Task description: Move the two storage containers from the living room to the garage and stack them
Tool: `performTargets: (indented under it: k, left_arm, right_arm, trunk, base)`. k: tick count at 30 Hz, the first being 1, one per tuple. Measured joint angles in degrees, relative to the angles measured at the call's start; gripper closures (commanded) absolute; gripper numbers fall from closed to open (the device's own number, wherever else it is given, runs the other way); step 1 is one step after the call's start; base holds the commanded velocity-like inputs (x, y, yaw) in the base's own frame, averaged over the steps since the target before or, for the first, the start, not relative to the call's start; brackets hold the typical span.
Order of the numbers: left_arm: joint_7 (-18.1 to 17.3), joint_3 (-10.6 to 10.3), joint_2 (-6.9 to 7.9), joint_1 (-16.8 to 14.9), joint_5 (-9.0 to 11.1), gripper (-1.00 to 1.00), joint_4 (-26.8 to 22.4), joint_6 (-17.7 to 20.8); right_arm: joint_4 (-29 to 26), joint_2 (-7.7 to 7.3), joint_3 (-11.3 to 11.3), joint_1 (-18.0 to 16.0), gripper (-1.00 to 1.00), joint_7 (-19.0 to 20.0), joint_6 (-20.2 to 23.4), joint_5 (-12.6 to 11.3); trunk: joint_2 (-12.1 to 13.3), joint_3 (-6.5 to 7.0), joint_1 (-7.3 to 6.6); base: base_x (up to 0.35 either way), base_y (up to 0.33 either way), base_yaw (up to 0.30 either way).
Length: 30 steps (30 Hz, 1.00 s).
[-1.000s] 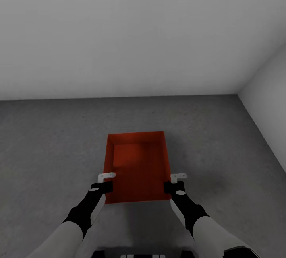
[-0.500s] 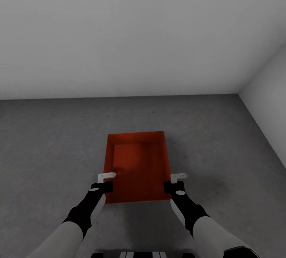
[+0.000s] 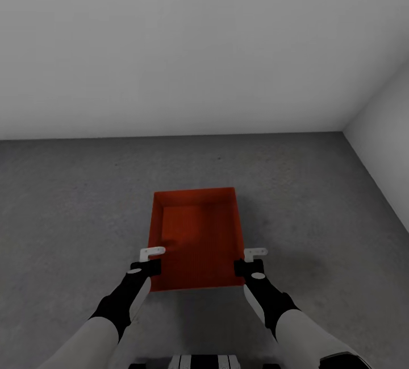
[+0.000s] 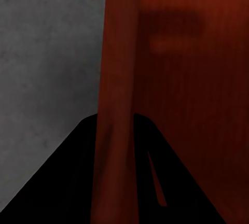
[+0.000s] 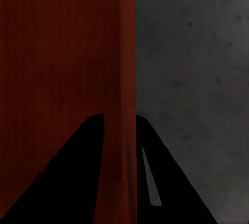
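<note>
Storage container [image 3: 196,238] unmoved over one second; left gripper [image 3: 149,261] and right gripper [image 3: 253,261] stay pinching its walls above the garage floor [image 3: 68,215]; release pending.

Light in the head view was soft, even and rather dim, with no glare or bright spot anywhere; its source could not be made out. The plain white wall [image 3: 193,45] shaded smoothly from pale grey to darker grey toward its upper part. The dark grey mottled floor [image 3: 74,198] carried a faint, blurred shadow just beside the orange-red rectangular bin [image 3: 196,235], whose inside was darker along one wall. The render looked slightly soft, without edge distortion. In both wrist views the black gripper fingers [image 4: 62,182] were featureless silhouettes, and the bin wall [image 5: 119,79] was murky and blurred.
</note>
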Motion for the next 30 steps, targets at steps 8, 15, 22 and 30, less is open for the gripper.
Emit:
performTargets:
  k: [8, 15, 22, 30]
  left_arm:
    - [0.01, 0.01, 0.0, 0.0, -0.02, 1.0, -0.09, 0.02]
    - [0.01, 0.0, 0.0, 0.0, -0.02, 1.0, -0.06, 0.02]
    - [0.0, 0.0, 0.0, 0.0, -0.01, 1.0, 0.0, -0.03]
    - [0.0, -0.01, 0.0, 0.0, 0.0, 1.0, 0.01, -0.05]
  right_arm:
    - [-0.02, 0.01, -0.03, -0.01, 1.0, 0.01, -0.06, 0.04]
    - [-0.01, 0.01, -0.02, 0.0, 1.0, 0.01, -0.04, 0.03]
    - [0.0, 0.0, 0.0, 0.0, 1.0, -0.01, -0.04, -0.01]
    - [0.0, 0.0, 0.01, 0.0, 1.0, -0.01, -0.04, -0.01]
  trunk:
    - [-2.42, -1.08, 1.32]
    - [-2.42, -1.08, 1.32]
    - [-4.81, -2.15, 2.64]
    - [-8.02, -3.59, 4.39]
  base:
    - [0.0, 0.0, 0.0]
    - [0.0, 0.0, 0.0]
    - [0.0, 0.0, 0.0]
    - [0.0, 0.0, 0.0]
